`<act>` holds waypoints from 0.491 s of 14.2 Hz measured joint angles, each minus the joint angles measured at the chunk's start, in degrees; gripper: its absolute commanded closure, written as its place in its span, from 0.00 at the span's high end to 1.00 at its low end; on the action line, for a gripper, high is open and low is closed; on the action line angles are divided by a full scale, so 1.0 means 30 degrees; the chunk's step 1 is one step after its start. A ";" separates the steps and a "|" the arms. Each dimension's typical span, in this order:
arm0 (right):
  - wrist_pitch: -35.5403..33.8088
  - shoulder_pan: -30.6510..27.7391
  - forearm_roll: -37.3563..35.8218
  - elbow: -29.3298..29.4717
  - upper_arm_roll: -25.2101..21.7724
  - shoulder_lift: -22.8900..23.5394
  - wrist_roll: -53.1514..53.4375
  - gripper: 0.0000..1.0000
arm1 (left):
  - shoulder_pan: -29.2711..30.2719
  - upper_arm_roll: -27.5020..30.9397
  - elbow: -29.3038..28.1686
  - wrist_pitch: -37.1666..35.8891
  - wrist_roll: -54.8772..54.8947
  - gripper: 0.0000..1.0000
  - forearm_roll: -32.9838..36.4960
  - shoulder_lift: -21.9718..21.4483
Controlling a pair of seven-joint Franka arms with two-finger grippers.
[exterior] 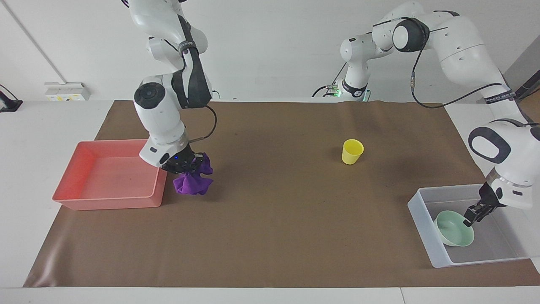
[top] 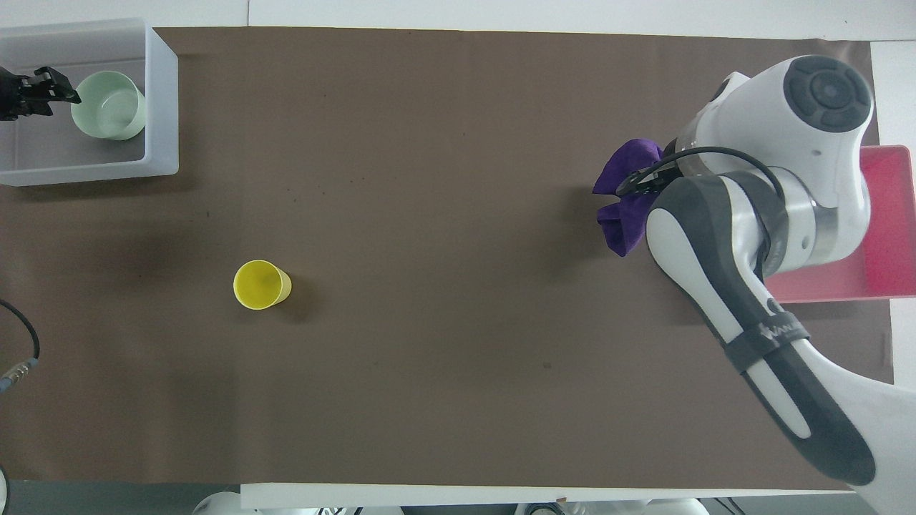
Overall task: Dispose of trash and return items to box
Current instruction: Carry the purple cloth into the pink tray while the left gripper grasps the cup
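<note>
My right gripper (exterior: 184, 165) is shut on the purple cloth (exterior: 192, 183) and holds it up in the air, over the mat beside the pink tray (exterior: 105, 199). The cloth also shows in the overhead view (top: 628, 189), where the arm hides the gripper. My left gripper (exterior: 469, 220) is down inside the translucent box (exterior: 422, 232), letting go of the rim of the mint-green bowl (exterior: 453, 230). The bowl (top: 109, 105) is tilted and lies against the box's wall (top: 162, 100). The yellow cup (exterior: 352, 151) stands upright on the mat, apart from both grippers.
The pink tray (top: 887, 236) sits at the right arm's end of the table, partly covered by the right arm in the overhead view. The brown mat (exterior: 274, 236) covers most of the table. The cup (top: 261, 285) is nearer to the robots than the box.
</note>
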 measured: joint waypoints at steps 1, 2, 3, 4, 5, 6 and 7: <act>-0.0864 -0.0337 -0.0015 0.0410 -0.0012 -0.0558 0.0000 0.00 | -0.0252 -0.0007 0.0080 -0.1831 -0.0013 1.00 0.0306 -0.1181; -0.1586 -0.0728 -0.0039 0.0722 -0.0040 -0.1094 0.0000 0.00 | -0.0686 -0.0007 0.0085 -0.4157 -0.0153 1.00 0.0661 -0.2501; -0.2093 -0.1196 -0.0077 0.0877 -0.0056 -0.1591 -0.0001 0.00 | -0.1295 -0.0001 -0.0045 -0.6581 -0.0390 1.00 0.0897 -0.3751; -0.2460 -0.1784 -0.0148 0.0907 -0.0071 -0.2013 -0.0144 0.00 | -0.2094 0.0003 -0.0554 -0.8844 -0.0662 1.00 0.1184 -0.5029; -0.2681 -0.2478 -0.0285 0.0899 -0.0095 -0.2256 -0.0673 0.00 | -0.2991 -0.0003 -0.1574 -1.0215 -0.0968 1.00 0.1455 -0.6234; -0.2752 -0.3343 -0.0380 0.0876 -0.0122 -0.2320 -0.1584 0.00 | -0.4007 -0.0007 -0.3169 -1.0733 -0.1422 1.00 0.1686 -0.7419; -0.2753 -0.4240 -0.0401 0.0801 -0.0165 -0.2297 -0.2625 0.00 | -0.5076 -0.0014 -0.5117 -1.0539 -0.2041 1.00 0.1880 -0.8479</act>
